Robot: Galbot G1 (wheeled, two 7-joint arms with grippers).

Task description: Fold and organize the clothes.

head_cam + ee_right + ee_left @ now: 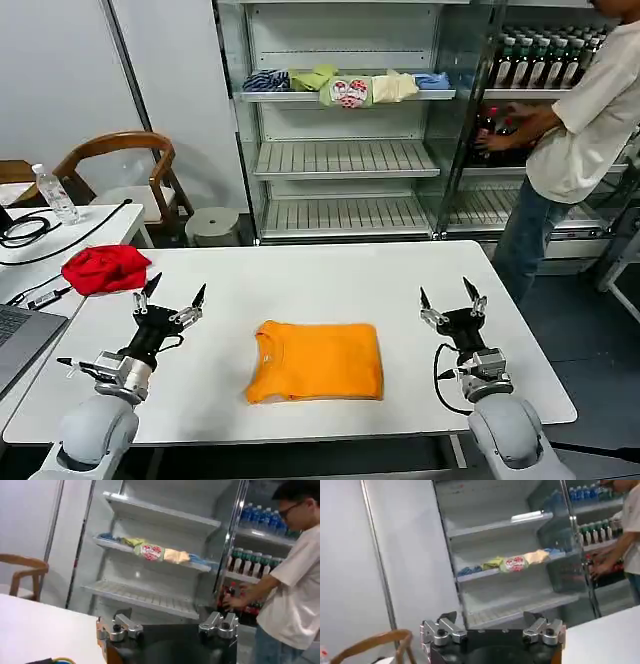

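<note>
Orange T-shirt (318, 361) lies folded into a compact rectangle at the middle of the white surface (400, 290), toward the near edge, collar end toward the robot's left. Left gripper (172, 291) is raised above the surface to the left of the shirt, jaws spread wide, holding nothing. Right gripper (447, 296) is raised to the right of the shirt, jaws likewise spread, holding nothing. Neither touches the cloth. Red cloth (104, 268) sits bunched at the far left edge of the surface. Small folded garments (345, 84) lie in a row on a shelf behind.
</note>
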